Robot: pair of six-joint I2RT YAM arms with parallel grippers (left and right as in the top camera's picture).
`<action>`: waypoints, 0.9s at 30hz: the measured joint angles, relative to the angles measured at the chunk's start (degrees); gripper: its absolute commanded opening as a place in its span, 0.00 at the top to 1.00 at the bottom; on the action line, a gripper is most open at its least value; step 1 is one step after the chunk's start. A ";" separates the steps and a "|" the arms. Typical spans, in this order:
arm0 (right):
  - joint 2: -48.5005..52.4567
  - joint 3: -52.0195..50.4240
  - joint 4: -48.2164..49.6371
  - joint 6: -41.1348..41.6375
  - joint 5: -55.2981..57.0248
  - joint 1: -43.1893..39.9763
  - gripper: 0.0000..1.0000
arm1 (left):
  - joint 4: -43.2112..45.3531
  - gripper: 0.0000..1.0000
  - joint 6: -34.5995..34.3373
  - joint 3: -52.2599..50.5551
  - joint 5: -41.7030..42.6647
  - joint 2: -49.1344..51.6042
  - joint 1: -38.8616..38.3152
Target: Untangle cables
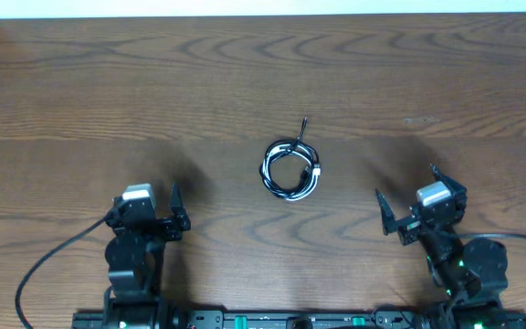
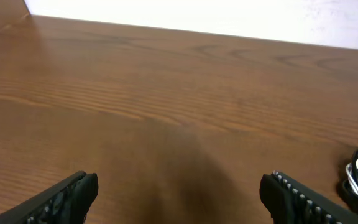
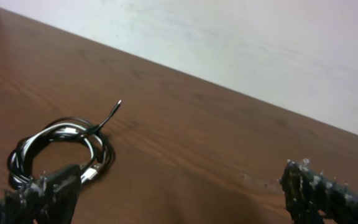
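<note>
Untangling job not yet begun: a small coil of cables (image 1: 291,170), black strands wound with one white, lies at the centre of the overhead frame on the wooden counter (image 1: 99,82), one loose black end poking toward the top. Both claws sit well apart from it, the left claw (image 2: 179,198) at lower left and the right claw (image 3: 179,190) at lower right, each with jaws spread wide and holding nothing.

We judge the cords light, limp and thin. They are likely to slide on the smooth wood, and the whole coil may drag along when one strand is pulled. The free end or the loop's outer edge looks the best place to pinch, with the other claw pinning the rest.

The right wrist view shows the coil whole at lower left, its stray tip seemingly raised. The left wrist view catches only a sliver at its right edge. Only the overhead shows both arms together.
</note>
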 measured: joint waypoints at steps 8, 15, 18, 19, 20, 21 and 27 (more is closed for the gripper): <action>10.14 6.54 -1.66 0.02 -2.34 0.00 0.01 | -0.31 0.11 0.81 7.13 1.81 13.29 0.00; 17.38 12.59 -5.49 0.02 -4.74 0.00 0.01 | -3.21 0.11 0.85 13.31 5.11 24.26 0.00; 19.80 15.43 -7.37 0.04 -5.90 0.00 0.01 | -5.38 0.11 0.96 16.31 6.75 28.48 -0.02; 20.83 16.55 -7.91 0.07 -6.58 0.00 0.01 | -6.16 0.11 0.98 17.38 7.43 29.77 -0.02; 21.66 17.49 -8.22 0.07 -7.19 0.00 0.01 | -6.71 0.11 0.98 18.60 8.28 31.28 0.00; 22.69 18.45 -8.52 0.11 -7.87 0.00 0.01 | -7.67 0.11 1.01 19.87 9.20 32.68 0.00; 29.44 24.98 -11.02 0.17 -12.35 0.00 0.01 | -14.62 0.11 2.54 28.92 15.63 41.44 -0.02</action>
